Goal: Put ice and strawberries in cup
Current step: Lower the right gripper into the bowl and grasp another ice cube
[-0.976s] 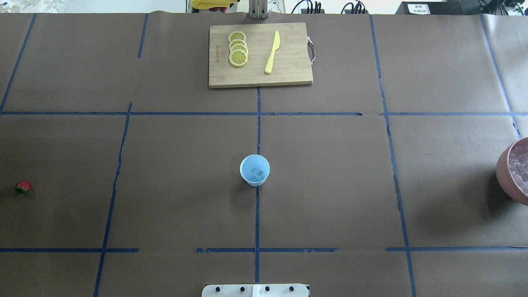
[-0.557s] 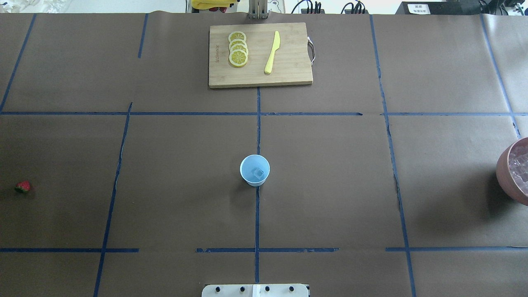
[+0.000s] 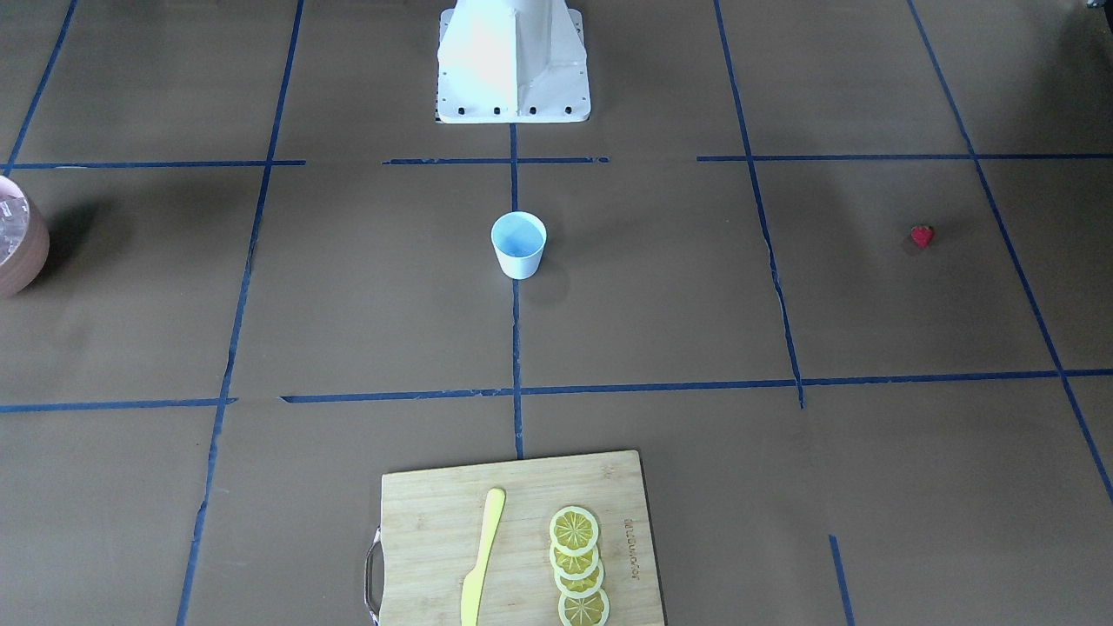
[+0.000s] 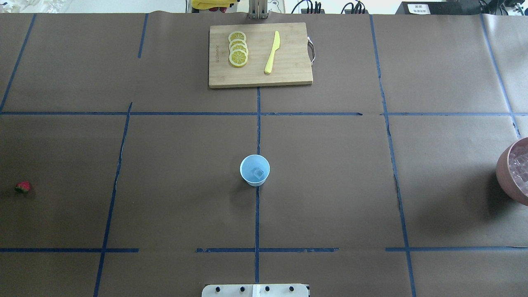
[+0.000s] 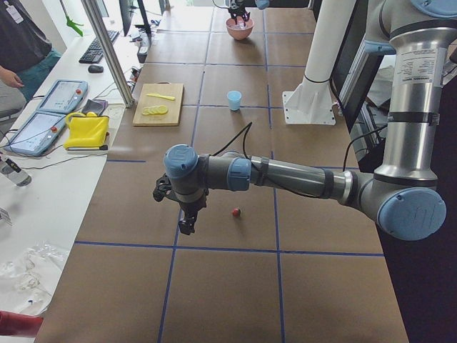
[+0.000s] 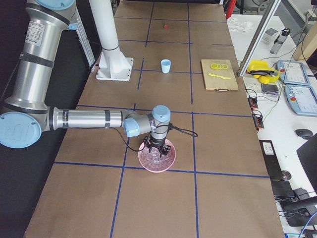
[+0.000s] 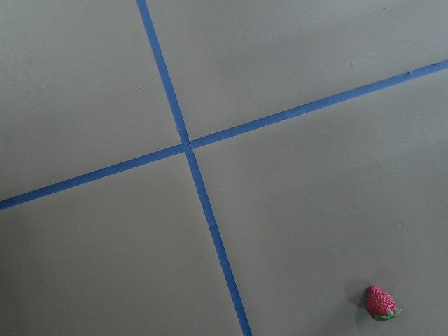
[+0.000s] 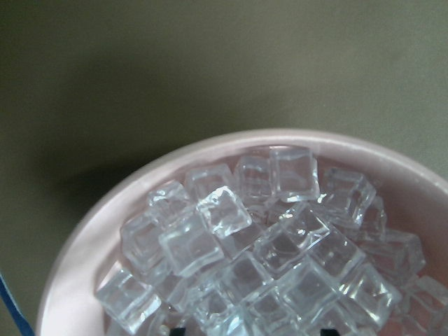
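The white cup (image 4: 255,170) with a light-blue inside stands mid-table and holds one ice cube (image 4: 258,173); it also shows in the front view (image 3: 518,245). The strawberry (image 4: 23,187) lies alone at the far left, also in the left wrist view (image 7: 380,302). More ice (image 8: 280,259) fills the pinkish bowl (image 4: 504,173). My left gripper (image 5: 187,223) hangs above the table beside the strawberry (image 5: 236,211); I cannot tell if it is open or shut. My right gripper (image 6: 154,148) is low over the bowl (image 6: 168,161); it is partly open, but I cannot tell if it is closing.
A wooden cutting board (image 4: 288,78) at the far middle carries several lemon slices (image 4: 238,53) and a yellow knife (image 4: 272,53). The robot's white base (image 3: 513,61) stands at the near edge. Blue tape lines cross the brown table cover.
Nothing on the table has moved. The shadow beside the bowl at the right edge looks unchanged.
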Controlling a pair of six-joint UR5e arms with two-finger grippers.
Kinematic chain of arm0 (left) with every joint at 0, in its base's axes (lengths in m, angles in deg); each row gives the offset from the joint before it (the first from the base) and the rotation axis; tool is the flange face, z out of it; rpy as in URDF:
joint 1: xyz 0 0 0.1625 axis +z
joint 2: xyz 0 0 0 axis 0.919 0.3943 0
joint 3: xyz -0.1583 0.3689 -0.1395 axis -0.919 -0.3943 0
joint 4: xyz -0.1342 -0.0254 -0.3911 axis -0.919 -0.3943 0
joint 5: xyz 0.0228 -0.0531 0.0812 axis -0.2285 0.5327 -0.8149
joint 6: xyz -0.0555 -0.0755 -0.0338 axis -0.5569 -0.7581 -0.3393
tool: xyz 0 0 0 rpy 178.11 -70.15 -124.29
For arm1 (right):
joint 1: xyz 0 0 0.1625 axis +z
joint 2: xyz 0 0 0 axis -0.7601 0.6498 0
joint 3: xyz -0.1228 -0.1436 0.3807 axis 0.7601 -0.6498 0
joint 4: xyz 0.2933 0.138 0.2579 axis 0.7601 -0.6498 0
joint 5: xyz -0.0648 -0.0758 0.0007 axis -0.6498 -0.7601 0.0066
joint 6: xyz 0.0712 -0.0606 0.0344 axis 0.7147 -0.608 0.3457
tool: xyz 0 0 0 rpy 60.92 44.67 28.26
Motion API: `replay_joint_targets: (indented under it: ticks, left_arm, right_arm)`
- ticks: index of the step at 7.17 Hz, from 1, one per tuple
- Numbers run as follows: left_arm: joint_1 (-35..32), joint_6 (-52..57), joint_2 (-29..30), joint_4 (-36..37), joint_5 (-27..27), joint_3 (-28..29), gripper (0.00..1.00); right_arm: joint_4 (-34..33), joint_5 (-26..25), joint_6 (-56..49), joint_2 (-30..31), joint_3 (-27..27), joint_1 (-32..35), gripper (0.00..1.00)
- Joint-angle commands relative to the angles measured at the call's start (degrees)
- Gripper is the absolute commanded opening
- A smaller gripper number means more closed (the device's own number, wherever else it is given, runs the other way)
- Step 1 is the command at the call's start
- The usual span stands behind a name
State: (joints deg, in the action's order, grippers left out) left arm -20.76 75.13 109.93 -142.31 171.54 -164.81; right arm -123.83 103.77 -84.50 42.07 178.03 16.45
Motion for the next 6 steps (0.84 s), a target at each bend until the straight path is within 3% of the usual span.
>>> replay_joint_targets:
  ticks: [1,2,5,6]
  left_arm:
    - [0.0,0.0,0.02,0.0,0.0,-0.15,1.0]
    - [0.0,0.0,0.02,0.0,0.0,-0.15,1.0]
    - [0.0,0.09,0.02,0.0,0.0,-0.5,1.0]
    - [0.0,0.09,0.02,0.0,0.0,-0.5,1.0]
  right_arm:
    - [0.0,-0.16,-0.19,0.07,0.17,0.0,0.27]
    - [0.09,0.1,-0.71,0.07,0.52,0.0,0.11]
    - [-1.39,1.85,-0.45,0.15,4.98,0.26,0.03]
    - [-8.19,3.95,0.25,-1.59,7.96,0.87,0.03]
